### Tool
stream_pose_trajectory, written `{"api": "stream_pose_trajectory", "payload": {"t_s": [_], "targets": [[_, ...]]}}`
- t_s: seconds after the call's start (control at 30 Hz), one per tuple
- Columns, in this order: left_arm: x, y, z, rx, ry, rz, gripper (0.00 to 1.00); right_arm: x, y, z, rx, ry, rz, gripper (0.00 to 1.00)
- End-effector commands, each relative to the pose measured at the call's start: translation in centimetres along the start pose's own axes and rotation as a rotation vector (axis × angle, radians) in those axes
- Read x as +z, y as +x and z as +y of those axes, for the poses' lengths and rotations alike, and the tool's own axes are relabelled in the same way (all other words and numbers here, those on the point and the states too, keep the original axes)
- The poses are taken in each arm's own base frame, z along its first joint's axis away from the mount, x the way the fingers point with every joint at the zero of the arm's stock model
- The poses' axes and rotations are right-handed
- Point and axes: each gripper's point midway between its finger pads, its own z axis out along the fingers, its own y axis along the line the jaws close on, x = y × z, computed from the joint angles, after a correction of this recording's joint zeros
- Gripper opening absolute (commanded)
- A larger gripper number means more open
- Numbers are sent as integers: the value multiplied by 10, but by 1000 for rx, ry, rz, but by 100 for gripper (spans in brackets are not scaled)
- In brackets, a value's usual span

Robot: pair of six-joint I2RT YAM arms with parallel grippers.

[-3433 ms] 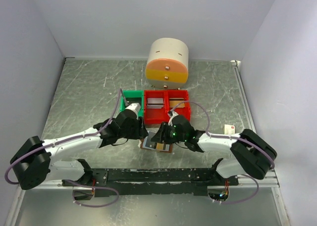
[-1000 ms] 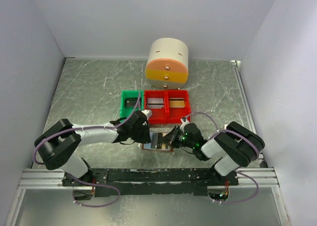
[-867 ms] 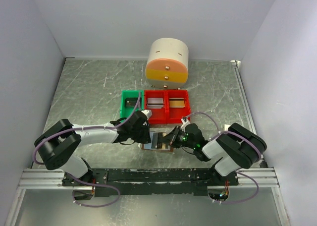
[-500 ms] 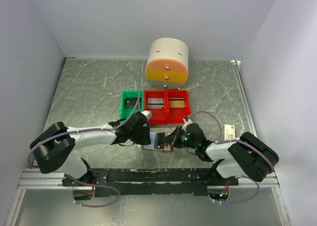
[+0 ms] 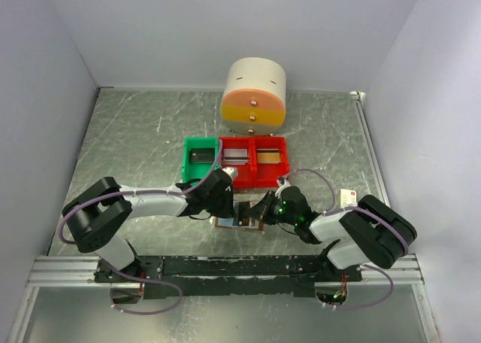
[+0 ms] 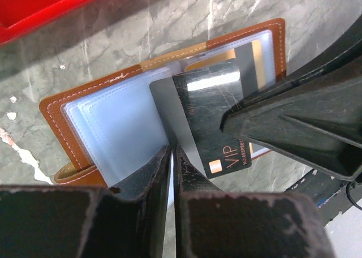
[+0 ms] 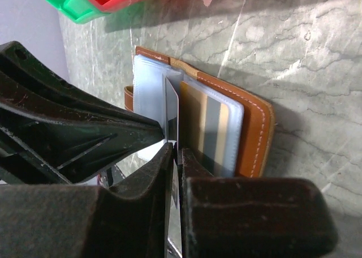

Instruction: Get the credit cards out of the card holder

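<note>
The brown card holder (image 5: pixel 222 223) lies open on the table in front of the bins. Its pale blue-grey panels show in the left wrist view (image 6: pixel 113 122) and the right wrist view (image 7: pixel 257 133). A dark credit card (image 6: pixel 209 122) marked VIP sticks halfway out of it, seen edge-on in the right wrist view (image 7: pixel 172 114). My right gripper (image 7: pixel 176 150) is shut on this card. My left gripper (image 6: pixel 171 151) is shut on a pale plastic page of the holder, beside the card. A gold and grey striped card (image 7: pixel 212 133) sits in the right panel.
A green bin (image 5: pixel 199 156) and two red bins (image 5: pixel 252 170) stand just behind the holder, each with things inside. A round cream and orange drawer unit (image 5: pixel 254 93) is farther back. A cream box with a red mark (image 5: pixel 346 198) lies at the right.
The left arm has swung its gripper to the right, onto the holder. The dark card now shows between the two grippers, where a pale panel showed before.
</note>
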Motion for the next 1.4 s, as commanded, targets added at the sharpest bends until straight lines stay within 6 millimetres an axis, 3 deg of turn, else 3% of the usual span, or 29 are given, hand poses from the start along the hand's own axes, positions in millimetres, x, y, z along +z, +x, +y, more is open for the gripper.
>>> {"api": "stream_pose_trajectory", "payload": {"t_s": [0.0, 0.17, 0.43, 0.5, 0.6, 0.83, 0.93, 1.07, 1.17, 1.27, 1.37], "targets": [[8, 13, 13, -2, -61, 25, 18, 2, -1, 0, 10, -10, -5, 10], [7, 17, 17, 4, -87, 28, 17, 5, -1, 7, 7, -40, 10, 14], [5, 17, 18, 2, -93, 24, 17, 10, 1, 17, 0, -85, 37, 14], [4, 15, 15, -2, -80, 14, 17, 9, 2, 19, -3, -96, 44, 10], [-1, 12, 15, -8, -82, -1, 18, 5, -1, 16, -5, -82, 20, 0], [-21, 4, 20, -23, -109, -56, 20, -16, -21, -2, -122, 100, -64, 0], [-36, -7, 11, -27, -75, -106, 23, -26, -33, 5, -204, 140, -89, 0], [-59, -25, 4, -17, -60, -171, 33, -38, -48, 28, -298, 99, -137, 0], [-83, -43, 6, -5, -99, -242, 55, -44, -61, 55, -384, 22, -192, 0], [-108, -60, 21, -14, -153, -289, 71, -48, -74, 80, -484, -31, -229, 0], [-133, -77, 44, -55, -205, -325, 78, -49, -86, 101, -596, -43, -266, 0]]}}
